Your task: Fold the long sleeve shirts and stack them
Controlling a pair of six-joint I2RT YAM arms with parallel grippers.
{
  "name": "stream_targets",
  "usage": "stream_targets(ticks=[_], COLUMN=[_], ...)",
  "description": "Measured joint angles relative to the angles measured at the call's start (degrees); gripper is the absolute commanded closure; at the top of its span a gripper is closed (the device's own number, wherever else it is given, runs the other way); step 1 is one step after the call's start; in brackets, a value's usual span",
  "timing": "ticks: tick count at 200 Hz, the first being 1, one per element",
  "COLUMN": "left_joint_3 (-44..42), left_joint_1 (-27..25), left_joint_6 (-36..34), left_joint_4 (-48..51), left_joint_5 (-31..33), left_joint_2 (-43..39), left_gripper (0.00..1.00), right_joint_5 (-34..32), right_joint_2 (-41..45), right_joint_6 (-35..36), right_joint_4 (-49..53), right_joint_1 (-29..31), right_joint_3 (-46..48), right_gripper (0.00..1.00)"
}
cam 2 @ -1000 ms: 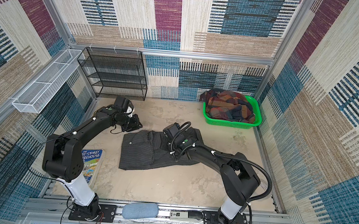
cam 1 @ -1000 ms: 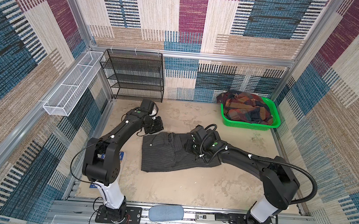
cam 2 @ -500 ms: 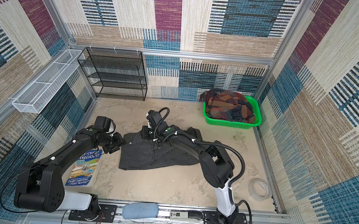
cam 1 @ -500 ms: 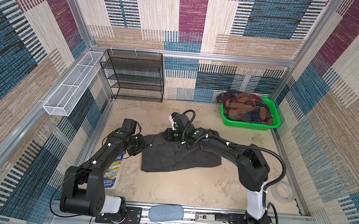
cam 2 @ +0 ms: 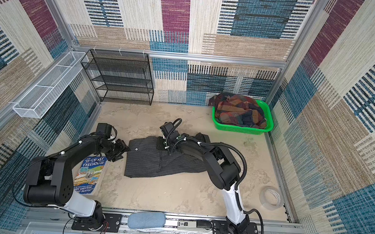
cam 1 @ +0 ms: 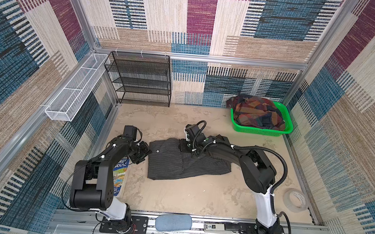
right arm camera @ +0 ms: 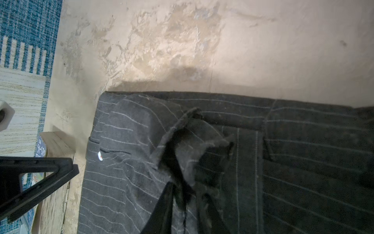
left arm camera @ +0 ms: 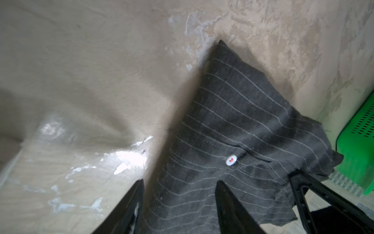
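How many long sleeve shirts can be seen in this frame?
2. A charcoal pinstriped shirt lies on the table, near its middle; a plaid shirt sits bunched in the green basket at the far right corner. More could be hidden beneath it.

Folded charcoal shirt point(cam 1: 177, 165), crumpled plaid shirt point(cam 1: 257, 113)

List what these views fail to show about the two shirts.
- Plaid shirt: bunched in the green basket; collar and sleeves indistinct in both top views.
- Pinstriped shirt: rear right part hidden under the right arm in both top views.
- Book: left arm covers part, both top views.
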State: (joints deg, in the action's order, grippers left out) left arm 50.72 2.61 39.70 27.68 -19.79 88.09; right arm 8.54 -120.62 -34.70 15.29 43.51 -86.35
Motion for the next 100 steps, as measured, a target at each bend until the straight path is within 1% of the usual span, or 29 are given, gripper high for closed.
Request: stream_targets(ticks=[22, 32, 68, 100], left_joint_3=[-0.1, -0.4, -2.6, -4.8], left_joint_1=[0.0, 0.0, 0.1, 0.0], left_joint_6=[-1.4, -2.3, -4.4, -4.8], left_joint_4=[-1.8, -2.4, -4.1, -10.0], left_joint_5=[-0.5, -0.7, -0.7, -4.7], left_joint_2=[1.3, 1.6, 2.8, 3.2], left_gripper=[0.37, 0.34, 0.34, 0.35], right_joint_5=[0.0, 0.0, 0.1, 1.0], right_joint_2=[-1.2, -1.9, -3.4, -4.6], right_joint_6=[-0.5, -0.9, -1.3, -1.7], right_joint_4=[0.0, 0.0, -1.1, -4.2], right_joint_1=[0.0, 0.0, -0.1, -0.5], right_joint_3=[0.0, 0.0, 0.4, 0.4], right_gripper=[0.78, 0.78, 0.8, 0.8])
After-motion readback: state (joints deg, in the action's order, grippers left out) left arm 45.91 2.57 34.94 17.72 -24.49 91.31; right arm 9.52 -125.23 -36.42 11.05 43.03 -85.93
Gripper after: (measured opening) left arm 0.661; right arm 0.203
